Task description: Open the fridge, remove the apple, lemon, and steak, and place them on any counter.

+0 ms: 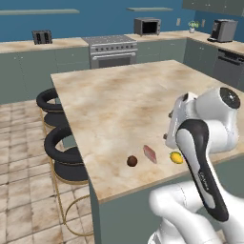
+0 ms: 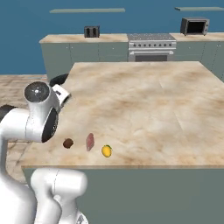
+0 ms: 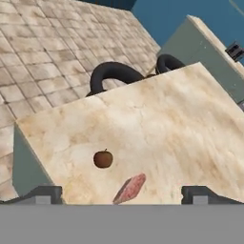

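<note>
Hand view shows our claw (image 3: 122, 193) with its two dark fingertips set wide apart, gripping nothing, looking down over the near corner of the surface (image 3: 181, 124). We see the apple (image 3: 103, 158) resting on the marbled top at about eleven o'clock from the midpoint between our fingertips, and the steak (image 3: 129, 188) lying flat just beside it, close to that midpoint. In the left base view, the apple (image 1: 132, 161), the steak (image 1: 150, 154) and the lemon (image 1: 176, 157) sit in a row near the front edge of the island, apart from one another, the lemon at three o'clock from the steak. Two black stools (image 1: 64, 152) stand along the island's left side.
</note>
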{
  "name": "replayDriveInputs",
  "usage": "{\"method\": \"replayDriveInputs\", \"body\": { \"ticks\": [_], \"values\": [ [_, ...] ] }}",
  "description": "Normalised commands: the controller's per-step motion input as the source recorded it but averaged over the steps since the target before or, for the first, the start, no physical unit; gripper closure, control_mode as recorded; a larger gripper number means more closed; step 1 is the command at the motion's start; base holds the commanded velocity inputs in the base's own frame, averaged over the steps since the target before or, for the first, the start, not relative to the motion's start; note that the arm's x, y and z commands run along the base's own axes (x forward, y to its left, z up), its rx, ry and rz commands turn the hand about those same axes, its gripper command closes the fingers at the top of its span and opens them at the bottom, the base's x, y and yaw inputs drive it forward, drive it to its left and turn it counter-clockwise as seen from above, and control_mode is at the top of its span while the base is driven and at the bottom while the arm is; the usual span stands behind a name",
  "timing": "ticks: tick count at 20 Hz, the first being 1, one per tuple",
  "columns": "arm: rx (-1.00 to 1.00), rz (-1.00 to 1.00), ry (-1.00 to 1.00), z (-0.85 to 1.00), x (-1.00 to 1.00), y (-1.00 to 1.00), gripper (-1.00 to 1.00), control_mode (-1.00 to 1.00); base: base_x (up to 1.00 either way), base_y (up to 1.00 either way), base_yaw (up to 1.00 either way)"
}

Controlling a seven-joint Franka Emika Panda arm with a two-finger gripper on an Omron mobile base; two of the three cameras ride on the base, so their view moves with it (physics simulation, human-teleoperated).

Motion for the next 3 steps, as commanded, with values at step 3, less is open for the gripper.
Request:
{"method": "replayDriveInputs", "body": {
  "ticks": [3],
  "values": [
    [0.12, 0.00, -0.07, 0.94, -0.01, 0.00, -1.00, -1.00, 0.00, 0.00, 0.00]
  ]
}}
